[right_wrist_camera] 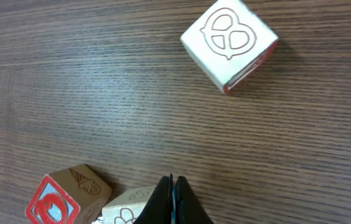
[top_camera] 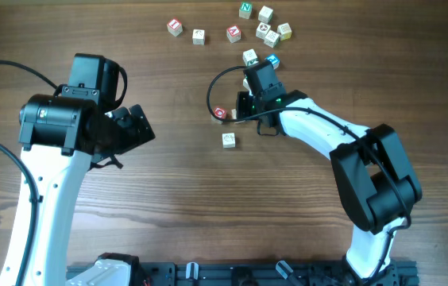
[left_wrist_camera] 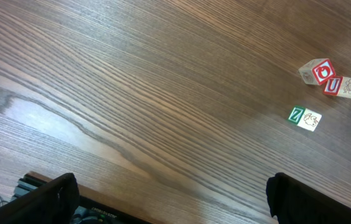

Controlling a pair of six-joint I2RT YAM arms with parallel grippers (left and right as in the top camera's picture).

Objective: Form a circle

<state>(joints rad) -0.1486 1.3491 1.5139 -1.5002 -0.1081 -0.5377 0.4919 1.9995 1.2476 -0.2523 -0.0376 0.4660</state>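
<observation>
**Operator:** What's on my left?

**Spotter:** Your left gripper (top_camera: 137,127) hangs over the bare table (top_camera: 168,199). Its fingers (left_wrist_camera: 48,198) are spread wide with nothing between them, and it's well apart from every cube.

**Operator:** Where's the circle?

**Spotter:** You have no ring. The circle (top_camera: 224,125) is only three cubes near mid-table. There's a red-faced cube (top_camera: 220,114) and a pale cube (right_wrist_camera: 126,210) right beside it. A third cube (left_wrist_camera: 304,117), showing a green Z, lies apart from the pair, toward the arms' bases.

**Operator:** And my right side?

**Spotter:** Your right gripper (right_wrist_camera: 172,200) is down at the table with its fingers pinched together, and they hold nothing. The tips sit at the pale cube's edge, and I can't tell whether they touch it. The red-faced cube is just beyond that one.

**Operator:** Anything else?

**Spotter:** Three cubes (top_camera: 249,57) sit beside your right wrist. Farther back, a loose scatter (top_camera: 262,30) of red, green and teal lettered cubes runs along the table's far side, well apart from the circle's three.
</observation>
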